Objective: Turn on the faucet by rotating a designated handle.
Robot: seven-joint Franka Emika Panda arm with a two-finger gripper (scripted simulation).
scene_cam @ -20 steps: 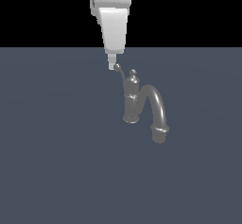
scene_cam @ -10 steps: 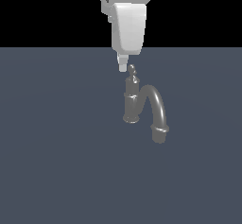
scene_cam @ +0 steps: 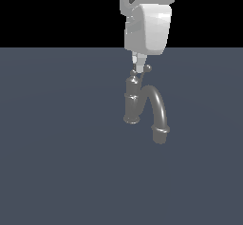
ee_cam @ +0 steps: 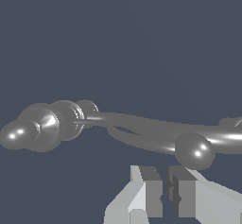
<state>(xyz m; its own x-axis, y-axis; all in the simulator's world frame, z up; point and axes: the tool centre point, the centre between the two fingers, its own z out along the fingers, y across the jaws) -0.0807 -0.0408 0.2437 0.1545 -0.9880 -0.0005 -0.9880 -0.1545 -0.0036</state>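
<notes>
the dark grey worktop (scene_cam: 57, 172) is being seen as the largest thing, and the faucet (scene_cam: 133, 103) is standing upright on it, a little toward the exterior view's right of its middle. above the faucet, the white arm is being held nearly vertical, with its hand (scene_cam: 140, 68) hanging just over the column's top. from the column, the thick arched spout (scene_cam: 159, 110) is being carried toward the exterior view's right and down to a ringed collar end. the handle (ee_cam: 142, 135) is being shown in the wrist view as a thin curved lever running from the column to a small ball (ee_cam: 194, 150). the hand (ee_cam: 164, 194) is clenched almost fully, with only a narrow slit between the fingers (ee_cam: 151, 190), and nothing is being gripped; the ball is lying just beside the fingertips.
</notes>
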